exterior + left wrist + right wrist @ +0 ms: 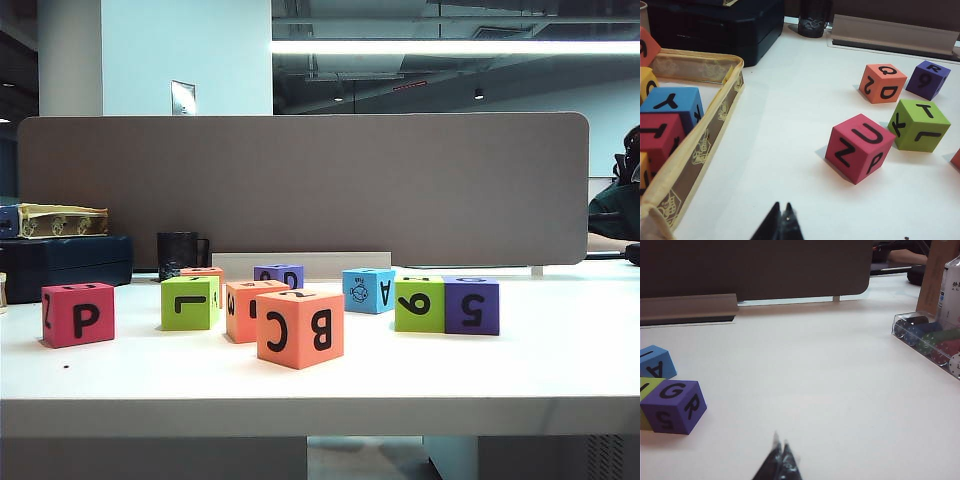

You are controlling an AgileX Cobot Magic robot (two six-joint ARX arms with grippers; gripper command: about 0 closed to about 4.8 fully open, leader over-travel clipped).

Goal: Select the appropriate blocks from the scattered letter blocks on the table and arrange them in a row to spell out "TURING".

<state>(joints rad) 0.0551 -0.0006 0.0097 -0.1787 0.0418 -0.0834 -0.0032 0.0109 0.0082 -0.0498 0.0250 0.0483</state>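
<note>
The scattered letter blocks stand on the white table (520, 370): magenta P (77, 314), lime green L (189, 302), the big orange B C cube (300, 328), blue fish block (368, 290), lime green 9 (419, 304) and purple 5 (471, 305). My left gripper (782, 206) is shut and empty, short of the magenta U block (865, 147) and the lime green T block (920, 125). My right gripper (780, 442) is shut and empty, apart from the purple G R block (674, 405) and the blue A block (655, 361). Neither gripper shows in the exterior view.
A fabric-rimmed tray (700, 150) with more cubes lies by the left gripper, a dark case (715, 25) and a black cup (812, 20) behind it. A clear box of chips (927, 340) sits beside the right gripper. A grey partition (300, 185) closes the back.
</note>
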